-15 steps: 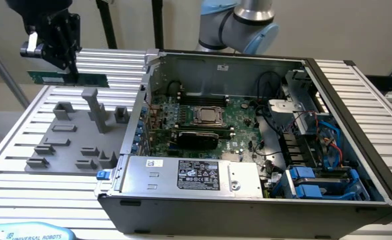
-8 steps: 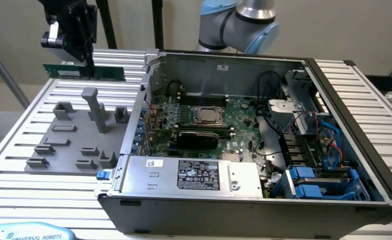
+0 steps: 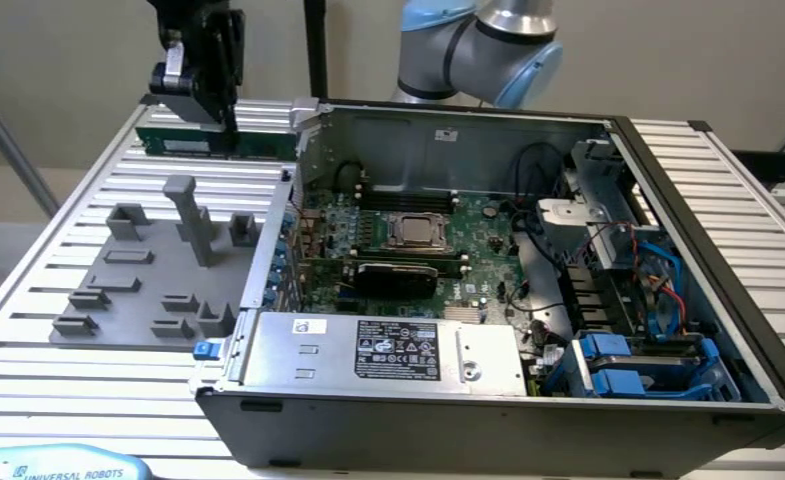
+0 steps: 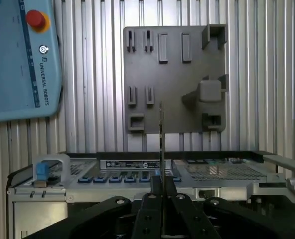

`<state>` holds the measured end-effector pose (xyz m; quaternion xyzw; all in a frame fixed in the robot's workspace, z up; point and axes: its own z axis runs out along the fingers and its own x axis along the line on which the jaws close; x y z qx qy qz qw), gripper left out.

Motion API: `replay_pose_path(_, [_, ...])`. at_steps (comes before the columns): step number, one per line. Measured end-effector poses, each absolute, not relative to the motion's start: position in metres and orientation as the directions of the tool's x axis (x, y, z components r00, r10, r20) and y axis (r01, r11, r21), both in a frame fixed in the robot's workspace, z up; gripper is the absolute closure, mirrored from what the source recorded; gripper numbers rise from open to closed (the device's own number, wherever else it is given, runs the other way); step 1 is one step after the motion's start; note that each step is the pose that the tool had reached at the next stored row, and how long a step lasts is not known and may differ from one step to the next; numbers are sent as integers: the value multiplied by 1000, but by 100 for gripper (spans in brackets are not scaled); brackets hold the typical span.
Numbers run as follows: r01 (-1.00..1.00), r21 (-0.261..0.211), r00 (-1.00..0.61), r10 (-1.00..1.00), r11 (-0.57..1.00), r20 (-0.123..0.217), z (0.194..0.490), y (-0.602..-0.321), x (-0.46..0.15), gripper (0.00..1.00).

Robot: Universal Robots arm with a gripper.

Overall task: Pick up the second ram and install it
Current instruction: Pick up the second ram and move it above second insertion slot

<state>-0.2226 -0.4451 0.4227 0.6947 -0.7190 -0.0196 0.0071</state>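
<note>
The jaws are closed on the second ram [image 4: 161, 142], pinching the thin board between them; in the wrist view it runs straight out from the jaws, seen edge-on as a narrow dark line. In the exterior view the green stick [image 3: 219, 141] hangs level and on edge, gripped at about mid-length along its top edge, clear of the table [image 3: 45, 290] and outside the computer case [image 3: 365, 420], just beyond that case's far corner on the exterior view's left. The grey fixture plate [image 3: 132, 290] lies nearer the camera on the table, beside the case. By my reading the pick-up is done and the carry toward the motherboard [image 3: 492, 235] is the step in hand. Installing would call for bringing the stick over the case wall without clipping it, lining its long edge up with a memory slot, which I take to be the dark rails [image 3: 412, 197] just beside the CPU socket [image 3: 419, 232], and pressing squarely down. Which slot is free I cannot tell.
</note>
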Motion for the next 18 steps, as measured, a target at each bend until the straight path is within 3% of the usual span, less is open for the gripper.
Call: replay_pose_path(18, [-999, 38, -35, -999, 34, -21, 423, -445, -141, 87])
